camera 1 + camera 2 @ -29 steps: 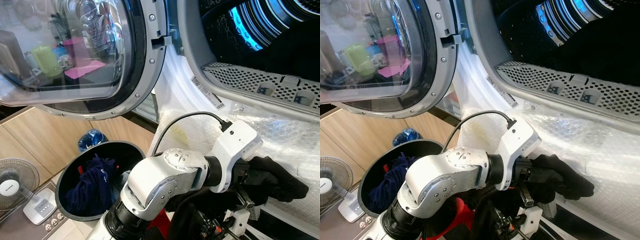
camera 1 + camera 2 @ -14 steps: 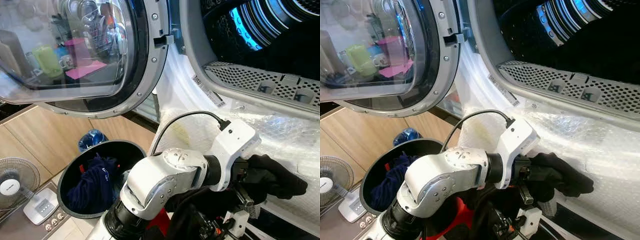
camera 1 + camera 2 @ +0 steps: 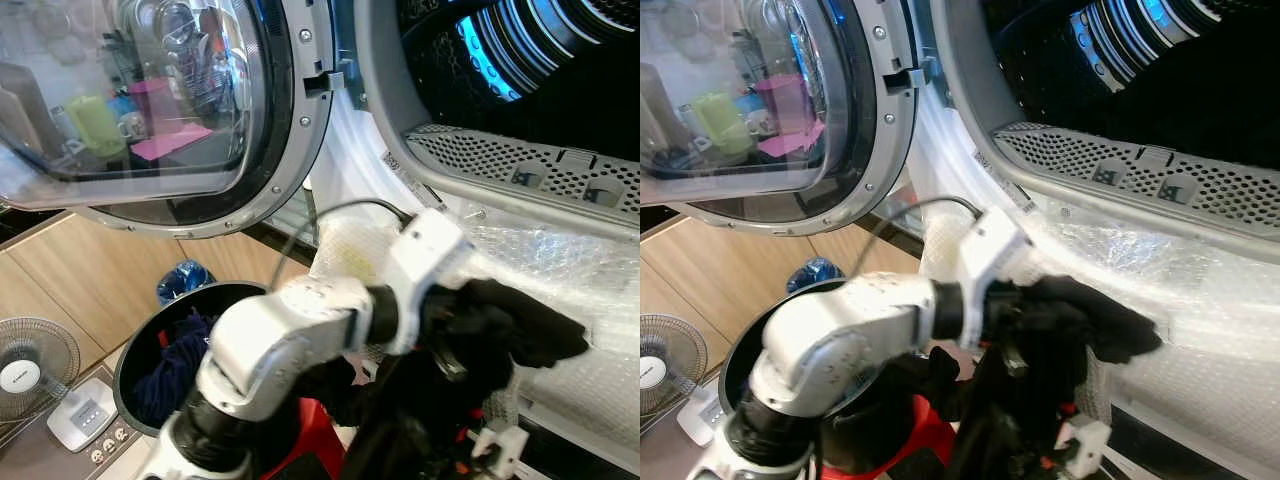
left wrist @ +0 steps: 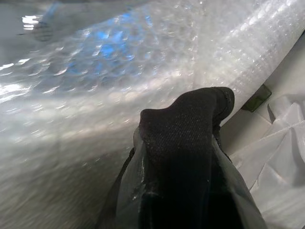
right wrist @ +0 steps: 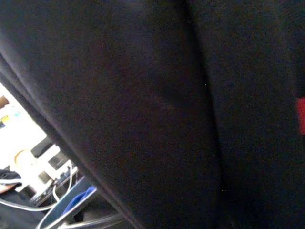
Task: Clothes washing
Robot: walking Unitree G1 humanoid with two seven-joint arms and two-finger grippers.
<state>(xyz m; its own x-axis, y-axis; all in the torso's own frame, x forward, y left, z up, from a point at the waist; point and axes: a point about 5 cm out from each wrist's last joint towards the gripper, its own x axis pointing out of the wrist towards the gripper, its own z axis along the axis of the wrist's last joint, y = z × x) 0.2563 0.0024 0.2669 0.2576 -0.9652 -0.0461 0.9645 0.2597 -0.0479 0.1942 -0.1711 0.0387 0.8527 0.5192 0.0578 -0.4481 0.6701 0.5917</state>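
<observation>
So the left arm has swung up since a second ago: the left end effector (image 3: 470,320) and the black garment (image 3: 520,325) it carries now sit higher against the front of the washing machine, closer to the drum opening (image 3: 530,90), and the arm looks smeared with motion blur. The fingers are buried in the cloth, but the garment bunches right at the tip and hangs down from it, so it's clamped on the fabric.

From the left wrist camera, the black garment (image 4: 186,157) covers the end effector and pokes out toward the bubble wrap (image 4: 95,95) that's taped over the machine's front panel, just beside it.

More dark cloth trails down in front of the robot's body. The right wrist camera has dark fabric (image 5: 167,95) pressed up close to it; can't tell whether that end effector is open or closed.

Round door (image 3: 150,110) is swung wide open to the left. Below it, the black laundry basket (image 3: 135,395) on the floor holds dark blue clothes (image 3: 180,365). Small white fan (image 3: 30,375) stands left of the basket.
</observation>
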